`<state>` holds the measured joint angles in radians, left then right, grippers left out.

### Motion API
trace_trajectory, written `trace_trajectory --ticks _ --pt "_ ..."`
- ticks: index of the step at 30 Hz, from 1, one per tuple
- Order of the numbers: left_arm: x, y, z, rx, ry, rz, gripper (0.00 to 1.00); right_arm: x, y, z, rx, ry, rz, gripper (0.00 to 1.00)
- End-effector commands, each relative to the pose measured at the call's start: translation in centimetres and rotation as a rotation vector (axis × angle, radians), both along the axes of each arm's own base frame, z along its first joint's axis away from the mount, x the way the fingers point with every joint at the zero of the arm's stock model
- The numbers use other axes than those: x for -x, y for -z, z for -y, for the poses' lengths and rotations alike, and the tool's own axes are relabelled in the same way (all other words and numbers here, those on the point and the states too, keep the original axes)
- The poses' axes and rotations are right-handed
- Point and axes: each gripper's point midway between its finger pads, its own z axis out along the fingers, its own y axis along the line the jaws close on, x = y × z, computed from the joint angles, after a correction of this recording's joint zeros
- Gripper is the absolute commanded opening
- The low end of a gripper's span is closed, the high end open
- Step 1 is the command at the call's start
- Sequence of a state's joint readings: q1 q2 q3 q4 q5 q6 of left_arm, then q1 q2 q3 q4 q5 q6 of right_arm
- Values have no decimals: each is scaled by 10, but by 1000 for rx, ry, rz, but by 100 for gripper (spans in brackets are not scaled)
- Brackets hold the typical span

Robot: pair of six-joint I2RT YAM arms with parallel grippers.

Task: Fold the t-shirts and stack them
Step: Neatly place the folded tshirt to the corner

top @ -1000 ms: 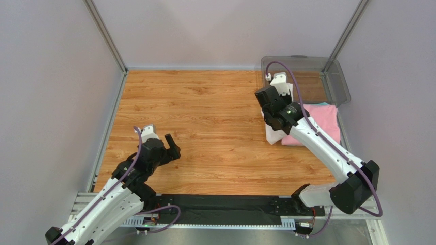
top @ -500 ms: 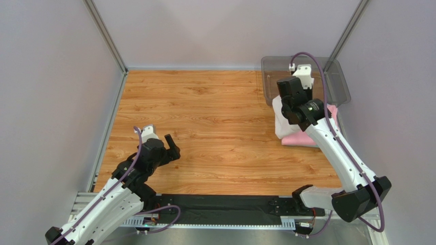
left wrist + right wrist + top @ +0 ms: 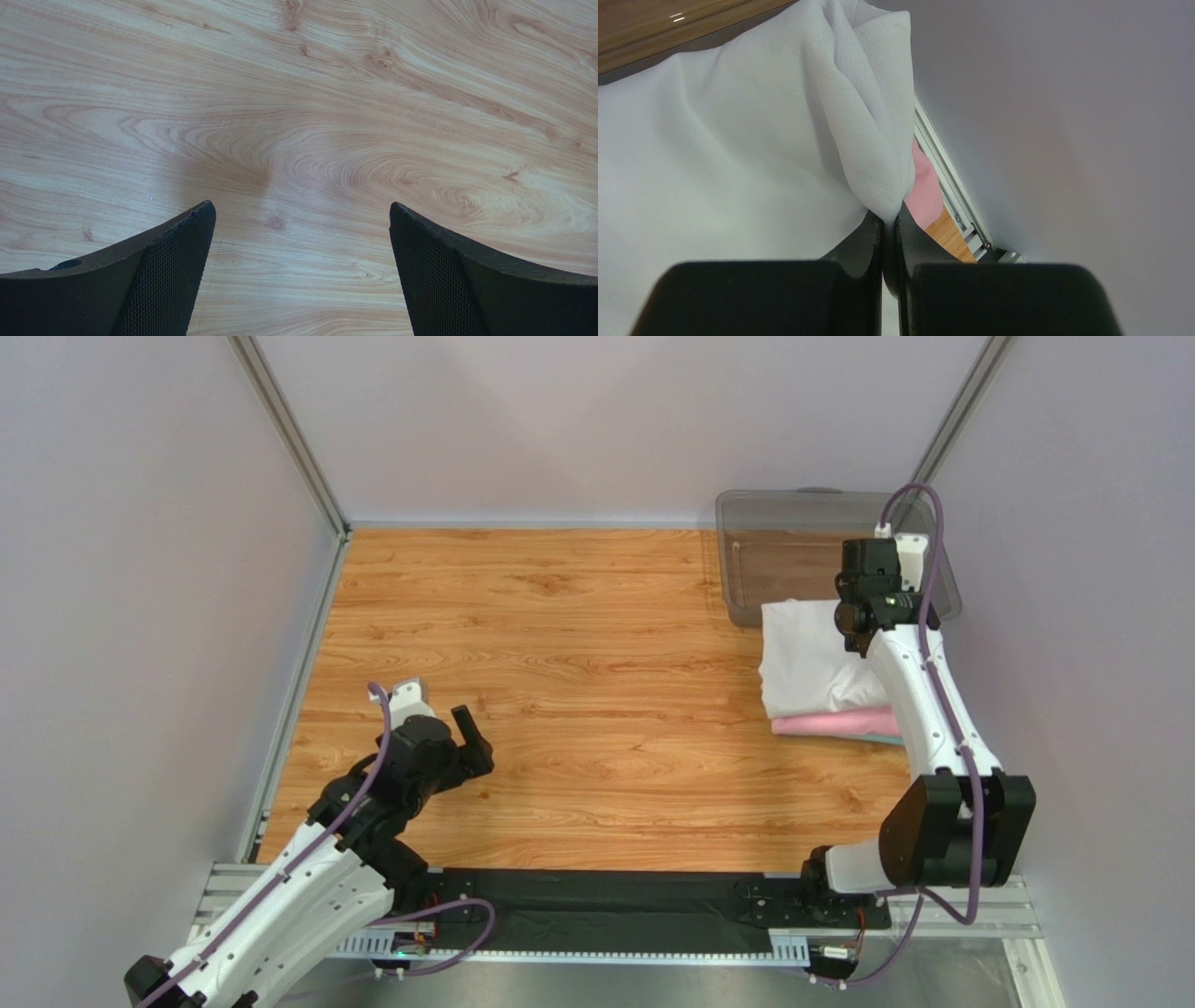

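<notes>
no legible text, label, brand, number or sign appears on any surface in the three current views.

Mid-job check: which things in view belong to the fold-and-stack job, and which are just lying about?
Part of the job:
- white t-shirt, pinched in the right tool
- pink t-shirt, partly under the white one
- left tool, open and holding nothing

Just lying about:
- clear plastic bin at the table's far right corner
</notes>
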<state>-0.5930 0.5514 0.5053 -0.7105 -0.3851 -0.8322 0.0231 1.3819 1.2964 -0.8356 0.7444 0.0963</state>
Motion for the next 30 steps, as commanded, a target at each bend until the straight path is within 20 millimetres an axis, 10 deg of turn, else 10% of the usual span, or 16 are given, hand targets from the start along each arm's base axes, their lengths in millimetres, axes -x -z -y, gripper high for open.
trace_trajectory --ticks 1,9,15,23,30 --pt "-1 0 -4 -4 -24 4 100 -19 11 23 -41 15 42 0" --pt "0 -1 -3 6 -25 5 100 -21 49 53 -144 120 18 3" --pt "0 -2 -4 5 -25 10 100 -21 58 59 -192 160 23 100" --pt "0 -2 -5 3 -28 11 100 -27 30 38 -290 85 108 100" --pt "-2 -2 -8 -13 -46 17 100 -31 -5 -20 -462 -156 213 100"
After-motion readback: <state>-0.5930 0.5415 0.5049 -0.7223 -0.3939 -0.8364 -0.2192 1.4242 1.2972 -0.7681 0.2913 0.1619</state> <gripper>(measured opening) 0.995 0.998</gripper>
